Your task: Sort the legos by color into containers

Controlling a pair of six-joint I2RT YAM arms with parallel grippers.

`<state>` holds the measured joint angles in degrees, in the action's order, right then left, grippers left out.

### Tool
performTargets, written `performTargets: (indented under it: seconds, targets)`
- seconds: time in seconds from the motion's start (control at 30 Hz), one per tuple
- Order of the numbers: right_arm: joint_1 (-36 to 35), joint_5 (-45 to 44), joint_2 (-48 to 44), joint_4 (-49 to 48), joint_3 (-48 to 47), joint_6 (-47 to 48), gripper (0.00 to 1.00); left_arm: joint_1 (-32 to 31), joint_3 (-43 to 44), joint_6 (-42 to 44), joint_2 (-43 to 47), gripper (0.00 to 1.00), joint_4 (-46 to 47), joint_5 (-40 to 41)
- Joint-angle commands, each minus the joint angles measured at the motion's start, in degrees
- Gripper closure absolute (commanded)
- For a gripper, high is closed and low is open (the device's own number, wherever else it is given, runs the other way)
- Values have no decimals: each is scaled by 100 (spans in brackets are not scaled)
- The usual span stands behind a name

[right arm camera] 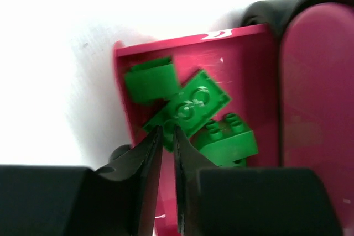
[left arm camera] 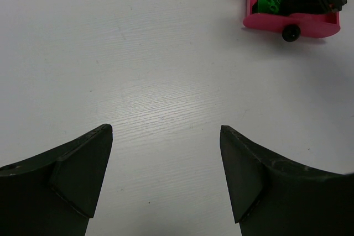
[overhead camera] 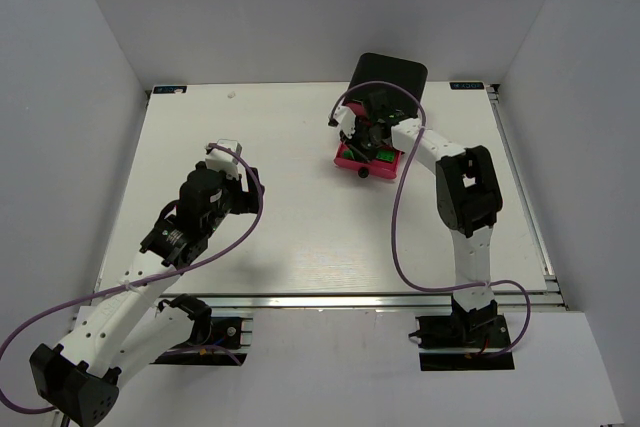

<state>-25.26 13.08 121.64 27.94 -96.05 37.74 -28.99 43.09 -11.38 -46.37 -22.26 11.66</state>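
Desk [overhead camera: 300, 227] of pale white wood grain carried a glossy black rounded-corner cabinet [overhead camera: 390, 72] at its far side. A magenta-pink plastic drawer [overhead camera: 348, 159] lay on the desk just in front of the cabinet, towards the arms. Its small black round knob [left arm camera: 291, 31] faced the near edge.

The right arm reached over that drawer, with the right end effector [right arm camera: 167, 131] lowered into it. Its two dark fingers were drawn almost together, leaving only a thin slit between them, and nothing could be seen in that slit. The fingertips [right arm camera: 157, 132] sat at the edge of a dark green flat studded lego plate [right arm camera: 196, 103], but whether they touched it could not be told.

Three green legos lay close together in the drawer:
- the plate, tilted across the middle
- a thick green block lying on its side, beside the plate and near the drawer's wall
- a chunkier green block with raised studs [right arm camera: 227, 139], beside the plate on the other side and partly hidden by a finger

The left end effector [left arm camera: 166, 128] hung above bare desk well apart from the drawer. Its fingers were spread wide and gripped nothing. In the left wrist view the drawer showed in the far right corner, with green pieces inside. A thin purple cable [overhead camera: 400, 237] looped along the right arm.
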Motion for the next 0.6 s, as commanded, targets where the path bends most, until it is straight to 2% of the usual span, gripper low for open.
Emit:
performTargets:
  seconds: [0.0,0.17,0.27,0.3,0.37,0.4,0.43,0.47,0.57]
  targets:
    - [-23,-296,-176,-526,-116,-240,80,-19,-2,48,111,12,46,100]
    - [3,-1088,-650,-1185,332,-240,80,-19,-2,48,137,12,46,91]
    - [21,-739,-1202,-1213,631,-109,79,-19,-2,57,137,12,47,100]
    - [29,-276,-1283,-1125,692,-22,79,-19,6,57,137,12,55,82]
    - [12,253,-1459,-582,763,373,80,-19,6,48,137,12,46,99]
    - [12,831,-1477,-266,728,575,81,-19,6,57,146,12,46,100]
    - [-14,1071,-1460,450,693,838,82,-19,6,57,154,12,46,108]
    - [-23,1239,-1407,762,641,1345,84,-19,6,57,163,12,46,108]
    - [-50,1355,-1276,1152,771,1675,94,-19,-2,48,163,12,46,108]
